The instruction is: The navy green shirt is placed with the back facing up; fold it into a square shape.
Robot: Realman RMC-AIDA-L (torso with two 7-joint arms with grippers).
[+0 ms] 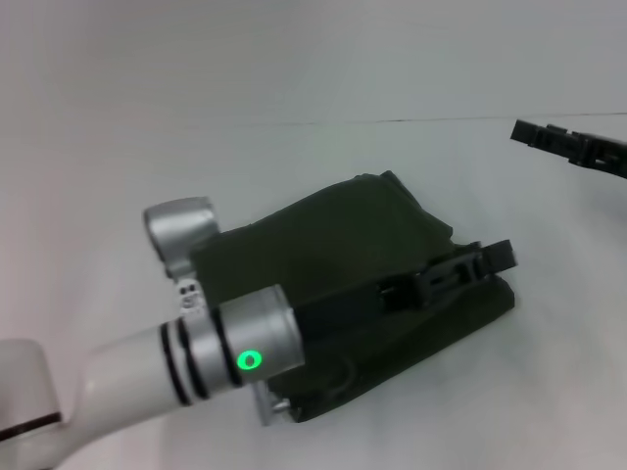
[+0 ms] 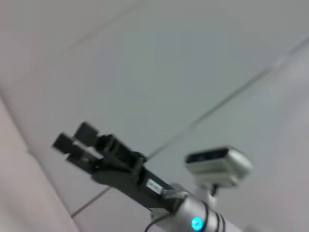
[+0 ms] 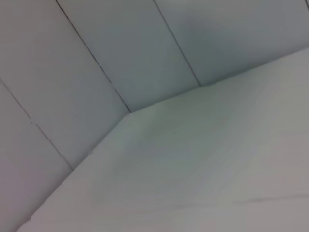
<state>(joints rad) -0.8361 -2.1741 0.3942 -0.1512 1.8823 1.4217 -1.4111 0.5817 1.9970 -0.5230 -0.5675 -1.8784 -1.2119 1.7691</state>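
Head view has what the wrist cams lack: the navy green shirt (image 1: 343,264), on the white table (image 1: 118,157) mid-frame, w/ my left gripper (image 1: 498,257) over its right edge; can't tell if fingers are open or closed. Left wrist cam shows only my right gripper (image 2: 72,140), raised off to the right, fingers wide open. Right wrist cam: bare table, wall. Shirt's folded to a compact, roughly square bundle, dark olive, layered edges.
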